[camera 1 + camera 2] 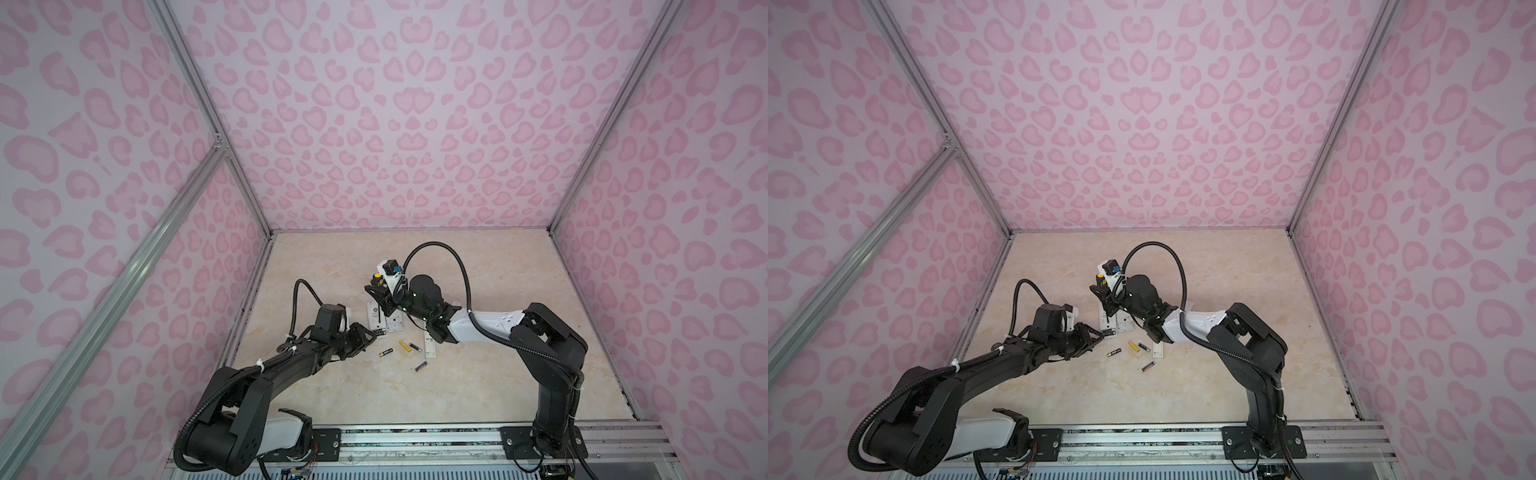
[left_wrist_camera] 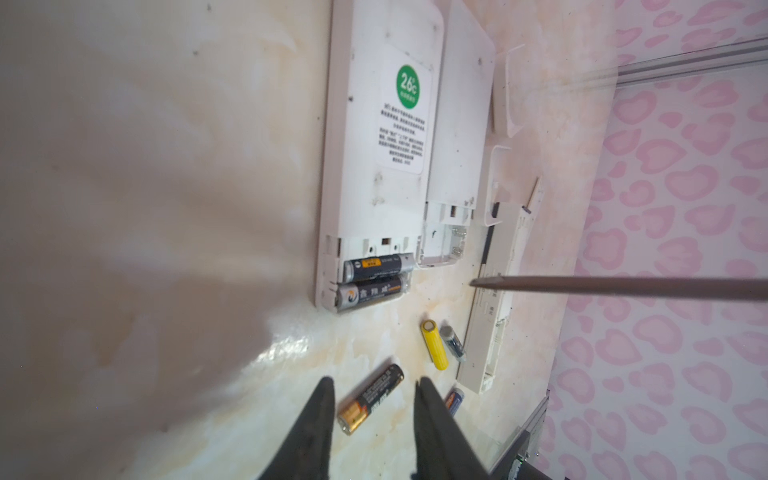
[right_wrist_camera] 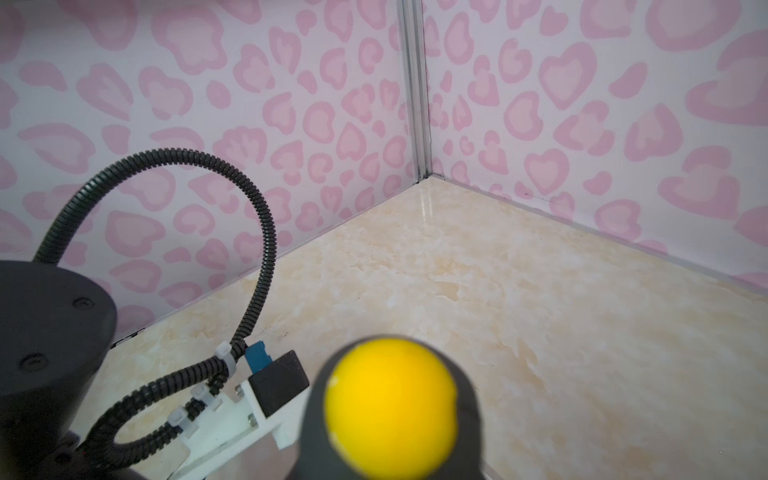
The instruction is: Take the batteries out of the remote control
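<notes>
A white remote control (image 2: 374,137) (image 1: 372,318) lies face down with its compartment open. Two black batteries (image 2: 374,266) (image 2: 370,293) sit inside it. Loose batteries lie on the table: a black-and-gold one (image 2: 370,399) (image 1: 385,353), a yellow one (image 2: 434,344) (image 1: 404,346), a dark one (image 2: 452,341) and a purplish-blue one (image 2: 455,401) (image 1: 421,366). My left gripper (image 2: 374,381) (image 1: 368,336) hovers open by the remote's open end, holding nothing. My right gripper (image 1: 380,299) is shut on a screwdriver with a yellow butt (image 3: 388,407); its shaft (image 2: 623,286) points toward the remotes.
A second white remote (image 2: 457,124) with an empty compartment lies against the first. A third long white remote (image 2: 494,291) (image 1: 430,347) lies further right, beside loose white covers (image 2: 505,95). Pink patterned walls (image 1: 415,124) enclose the marble table (image 1: 498,374).
</notes>
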Action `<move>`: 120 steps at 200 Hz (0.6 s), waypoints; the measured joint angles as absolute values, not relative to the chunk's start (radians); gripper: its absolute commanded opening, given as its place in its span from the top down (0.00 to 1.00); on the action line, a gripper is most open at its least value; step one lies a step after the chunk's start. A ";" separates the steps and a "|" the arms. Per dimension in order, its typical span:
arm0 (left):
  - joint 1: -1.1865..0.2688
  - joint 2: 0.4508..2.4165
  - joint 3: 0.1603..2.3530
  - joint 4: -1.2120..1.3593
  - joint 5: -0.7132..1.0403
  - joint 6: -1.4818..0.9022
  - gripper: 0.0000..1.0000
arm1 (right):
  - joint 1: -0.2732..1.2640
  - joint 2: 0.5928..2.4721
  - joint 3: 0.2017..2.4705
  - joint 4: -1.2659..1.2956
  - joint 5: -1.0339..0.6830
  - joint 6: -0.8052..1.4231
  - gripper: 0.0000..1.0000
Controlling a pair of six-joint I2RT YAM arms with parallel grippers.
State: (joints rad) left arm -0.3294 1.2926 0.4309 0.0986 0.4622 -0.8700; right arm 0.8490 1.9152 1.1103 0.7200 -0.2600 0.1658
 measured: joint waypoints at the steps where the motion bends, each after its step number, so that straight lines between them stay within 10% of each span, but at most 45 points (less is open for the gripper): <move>1: -0.329 1.291 0.430 0.099 0.462 -0.870 0.69 | 0.849 1.916 1.110 0.720 -0.260 0.166 1.00; 120: -0.330 1.302 0.414 0.118 0.447 -0.908 0.80 | 0.897 1.982 1.053 0.811 -0.249 0.074 1.00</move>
